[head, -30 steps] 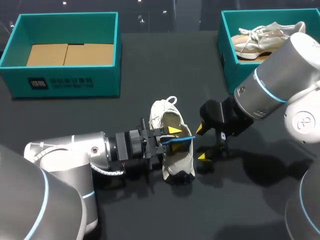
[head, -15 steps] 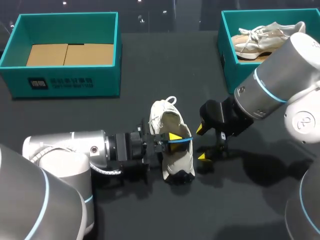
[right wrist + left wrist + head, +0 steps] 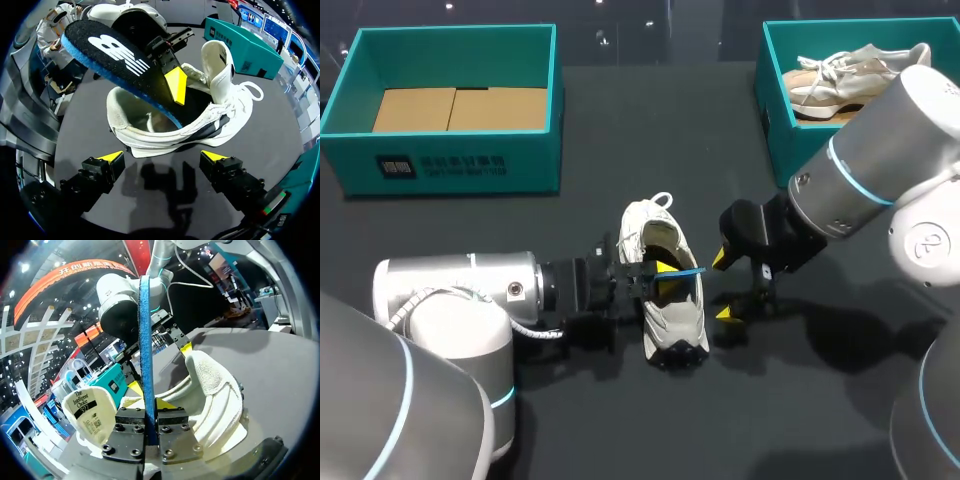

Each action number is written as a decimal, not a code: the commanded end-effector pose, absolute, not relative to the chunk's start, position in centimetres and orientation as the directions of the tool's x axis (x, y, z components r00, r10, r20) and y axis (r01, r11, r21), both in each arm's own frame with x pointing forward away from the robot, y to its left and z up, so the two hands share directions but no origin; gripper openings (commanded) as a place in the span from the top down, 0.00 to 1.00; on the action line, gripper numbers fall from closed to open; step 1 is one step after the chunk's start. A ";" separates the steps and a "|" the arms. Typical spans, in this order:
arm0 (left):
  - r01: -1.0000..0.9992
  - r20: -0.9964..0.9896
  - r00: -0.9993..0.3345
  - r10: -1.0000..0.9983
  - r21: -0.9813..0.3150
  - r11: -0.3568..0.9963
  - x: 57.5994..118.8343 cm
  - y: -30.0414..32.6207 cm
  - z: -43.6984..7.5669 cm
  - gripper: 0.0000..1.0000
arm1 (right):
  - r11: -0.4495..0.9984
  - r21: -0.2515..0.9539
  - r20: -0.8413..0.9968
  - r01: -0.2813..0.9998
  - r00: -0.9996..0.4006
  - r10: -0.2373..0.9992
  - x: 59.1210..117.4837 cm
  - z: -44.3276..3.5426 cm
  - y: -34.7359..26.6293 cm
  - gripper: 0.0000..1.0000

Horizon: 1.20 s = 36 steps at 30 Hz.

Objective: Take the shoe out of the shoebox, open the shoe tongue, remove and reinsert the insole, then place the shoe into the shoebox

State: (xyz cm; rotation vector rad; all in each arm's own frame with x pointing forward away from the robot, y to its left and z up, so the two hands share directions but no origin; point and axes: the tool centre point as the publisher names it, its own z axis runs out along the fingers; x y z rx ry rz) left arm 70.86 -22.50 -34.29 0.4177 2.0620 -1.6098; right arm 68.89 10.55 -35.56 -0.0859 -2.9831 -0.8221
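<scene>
Shoe (image 3: 665, 300) is laid on the counter (image 3: 620, 420); the insole (image 3: 682, 273), clamped in the left tool (image 3: 655, 275), has been lowered into its opening, so reinsertion seems begun. The right tool (image 3: 722, 286) is held open beside it.

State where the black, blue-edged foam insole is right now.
Head view: the insole is mid-table, clamped in the left gripper, angled over the white shoe's opening, with the right gripper open beside it.

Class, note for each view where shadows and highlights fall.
Head view: the right arm shows bright highlights on its shell, and its shadow darkens the table beside the right gripper. Right wrist view: that gripper's shadow lies on the table short of the shoe. Left wrist view: the shoe's pale lining is brightly lit beside the insole.
</scene>
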 end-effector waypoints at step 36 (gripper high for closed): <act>0.564 -0.585 -0.811 -0.003 -0.783 0.263 69.1 -23.1 -33.0 1.00 | 0.858 0.510 0.058 0.066 -0.997 0.042 68.9 -35.6 10.6 0.00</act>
